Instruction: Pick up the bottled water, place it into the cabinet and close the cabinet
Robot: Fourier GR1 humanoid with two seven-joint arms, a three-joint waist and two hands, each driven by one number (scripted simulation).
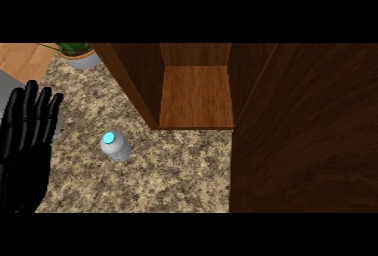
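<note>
Views: one, head view.
Position: above the counter (170,185).
Facing: steeply down onto its top.
Range: near; cabinet (196,95) fills upper middle, its door (310,140) the right.
Shared: nothing, single view.

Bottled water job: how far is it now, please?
Nothing looks done yet. The bottle stands on the counter, in front of the open cabinet, and no hand holds it. The left hand rests open at the left edge; the right hand is out of view. Picking up, placing and closing are all left.

Dim, even light, no glare

The cabinet door (306,130) at 3 o'clock is darkest; the shelf (196,97) at 12 o'clock is brighter.
</note>
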